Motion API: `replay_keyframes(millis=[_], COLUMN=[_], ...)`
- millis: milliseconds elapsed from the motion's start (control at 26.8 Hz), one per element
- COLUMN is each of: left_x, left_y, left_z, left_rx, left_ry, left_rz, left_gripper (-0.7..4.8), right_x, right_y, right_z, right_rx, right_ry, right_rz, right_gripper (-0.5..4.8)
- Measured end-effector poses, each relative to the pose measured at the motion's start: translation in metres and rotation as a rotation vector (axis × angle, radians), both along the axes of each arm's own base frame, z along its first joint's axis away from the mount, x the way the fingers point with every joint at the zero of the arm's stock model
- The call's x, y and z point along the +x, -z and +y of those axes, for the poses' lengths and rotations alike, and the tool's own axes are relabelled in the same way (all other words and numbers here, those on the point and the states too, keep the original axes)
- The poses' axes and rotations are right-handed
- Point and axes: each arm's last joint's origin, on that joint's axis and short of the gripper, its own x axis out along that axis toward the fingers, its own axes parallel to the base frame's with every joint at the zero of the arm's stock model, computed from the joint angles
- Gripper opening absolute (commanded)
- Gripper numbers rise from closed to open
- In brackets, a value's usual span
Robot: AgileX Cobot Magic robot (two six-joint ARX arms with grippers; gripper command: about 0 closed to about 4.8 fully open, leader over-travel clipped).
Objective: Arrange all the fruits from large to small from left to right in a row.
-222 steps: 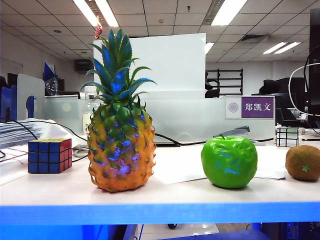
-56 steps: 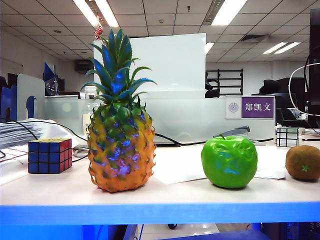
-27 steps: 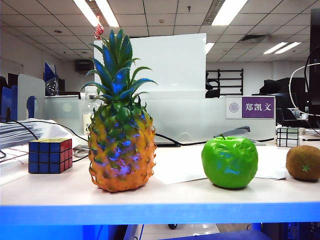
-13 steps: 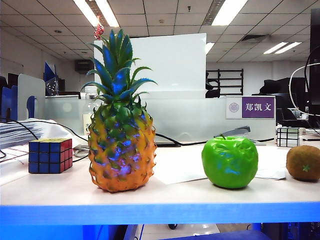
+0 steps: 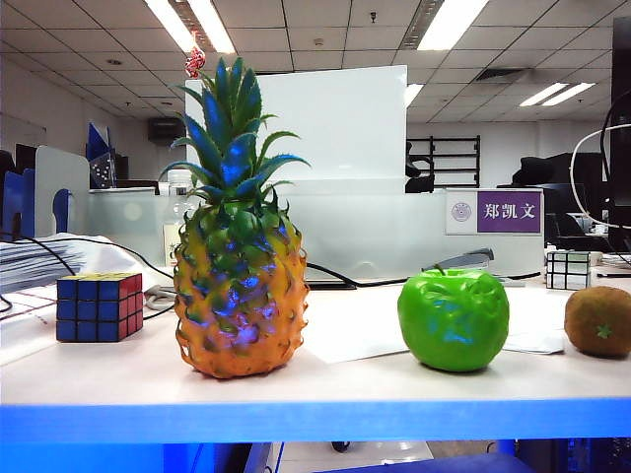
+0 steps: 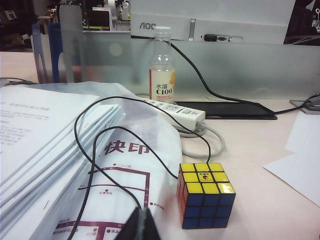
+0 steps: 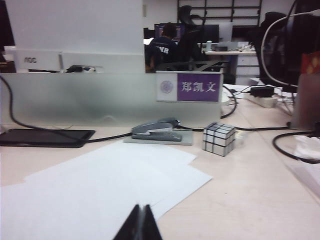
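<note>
You have the row in order already: the tall, knobbly pineapple (image 5: pixel 238 286) leftmost, the glossy, dented green apple (image 5: pixel 453 319) just right of centre, and the small fuzzy kiwi (image 5: pixel 597 321) at the right edge of the exterior view. Both arms sit back from the fruit, with the left gripper (image 6: pixel 141 227) pinched closed and empty near the Rubik's cube (image 6: pixel 205 194), and the right gripper (image 7: pixel 140 224) likewise over the white sheets (image 7: pixel 107 190). Any sweep forward could topple the top-heavy pineapple or roll the round kiwi.
</note>
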Motion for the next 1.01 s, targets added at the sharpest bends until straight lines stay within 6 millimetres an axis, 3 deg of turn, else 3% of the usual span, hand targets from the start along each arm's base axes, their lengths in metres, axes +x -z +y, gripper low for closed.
replay_keyframes(millis=[1008], left_x=[0.0000], left_y=[0.0000], left_z=[0.0000], left_rx=[0.000], left_ry=[0.000], left_rz=[0.000], left_gripper=[-0.04], right_x=[0.0000], right_y=[0.0002], right_z=[0.0010], right_rx=[0.001], right_ry=[-0.011], right_rz=[0.002], right_gripper=[-0.06])
